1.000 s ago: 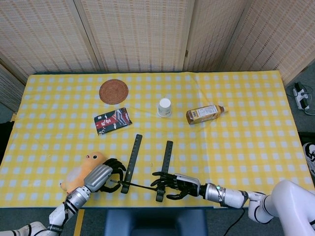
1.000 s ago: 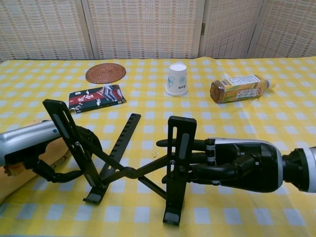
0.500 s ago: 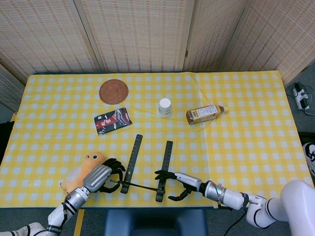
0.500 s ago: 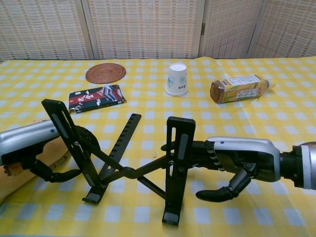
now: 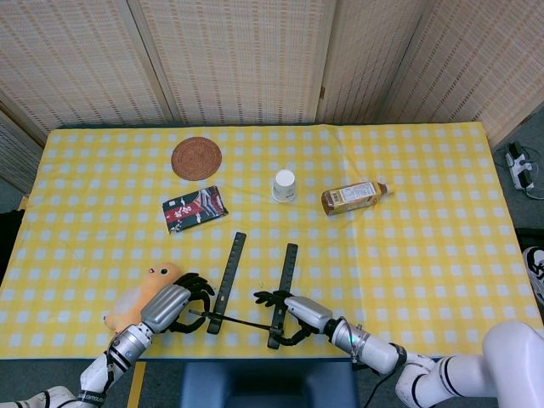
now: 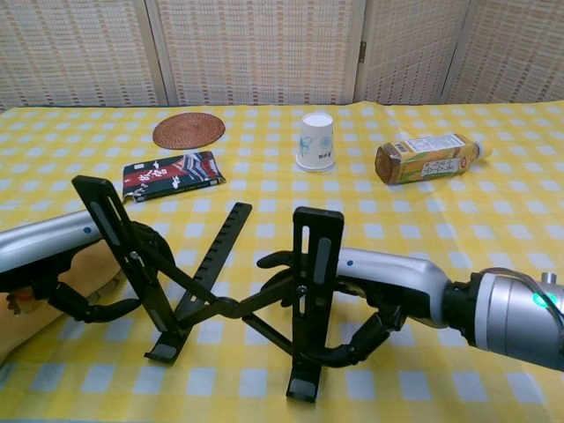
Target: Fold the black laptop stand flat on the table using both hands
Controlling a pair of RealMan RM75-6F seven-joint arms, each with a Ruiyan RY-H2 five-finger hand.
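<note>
The black laptop stand (image 5: 253,293) stands unfolded near the table's front edge. Its two slotted uprights are raised and its crossed links meet low in the middle (image 6: 231,307). My left hand (image 6: 48,264) comes in from the left, and its fingers curl around the lower part of the left upright (image 6: 115,233). My right hand (image 6: 383,286) reaches in from the right and straddles the right upright (image 6: 315,282), fingers behind it and thumb hooked under in front. In the head view, the left hand (image 5: 174,306) and the right hand (image 5: 297,313) flank the stand.
An orange plush toy (image 5: 140,293) lies against my left forearm. Farther back on the yellow checked cloth are a black packet (image 5: 195,208), a woven coaster (image 5: 196,158), a paper cup (image 5: 285,185) and a bottle (image 5: 353,197) on its side. The table's front edge runs just below the stand.
My right hand has moved down and slightly left, and turned. The left hand and the stand have hardly moved.
</note>
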